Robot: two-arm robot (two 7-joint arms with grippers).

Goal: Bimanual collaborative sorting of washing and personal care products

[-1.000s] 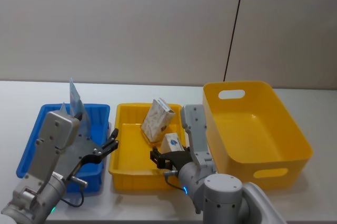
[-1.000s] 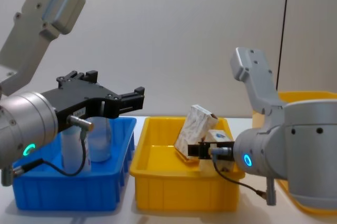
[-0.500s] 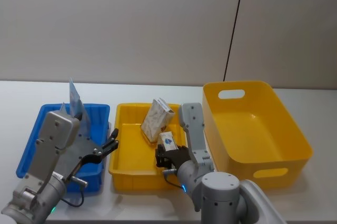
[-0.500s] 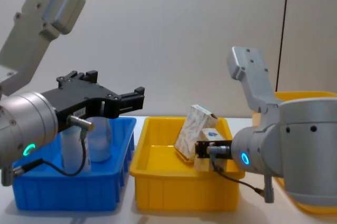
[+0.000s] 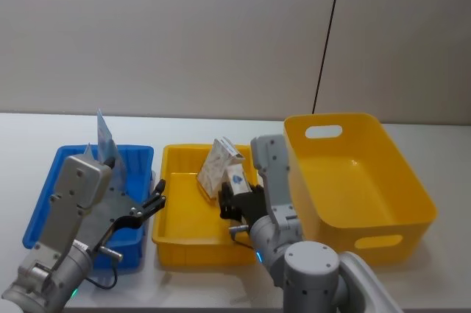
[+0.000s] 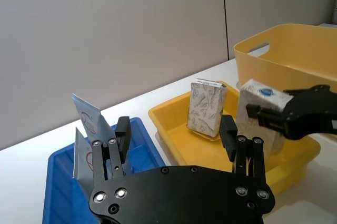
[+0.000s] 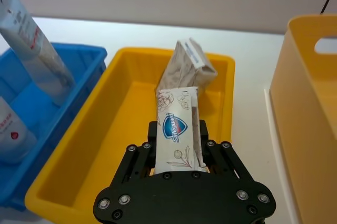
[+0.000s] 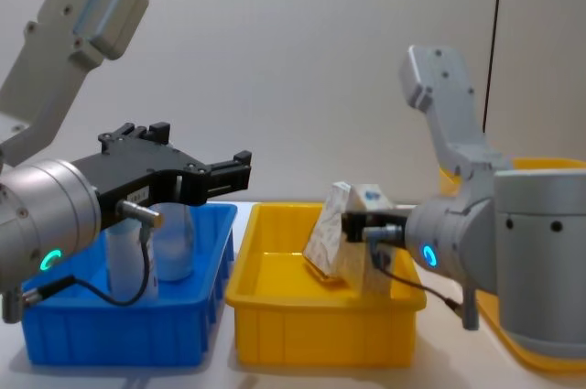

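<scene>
My right gripper is shut on the small blue-marked white pack, held upright above the low yellow tray. From the wrist, the pack sits between the black fingers. The larger grey-patterned pack leans at the tray's back, just behind the held one. A light-blue tube with a red logo stands in the blue bin, with a pale bottle beside it. My left gripper hovers open and empty over the blue bin's right edge.
A tall yellow bin with handle slots stands right of the tray, nothing visible inside. The three containers sit side by side on a white table near its front edge. A plain wall rises behind.
My right gripper has raised the small pack out of the tray bottom. The left arm has not moved.
</scene>
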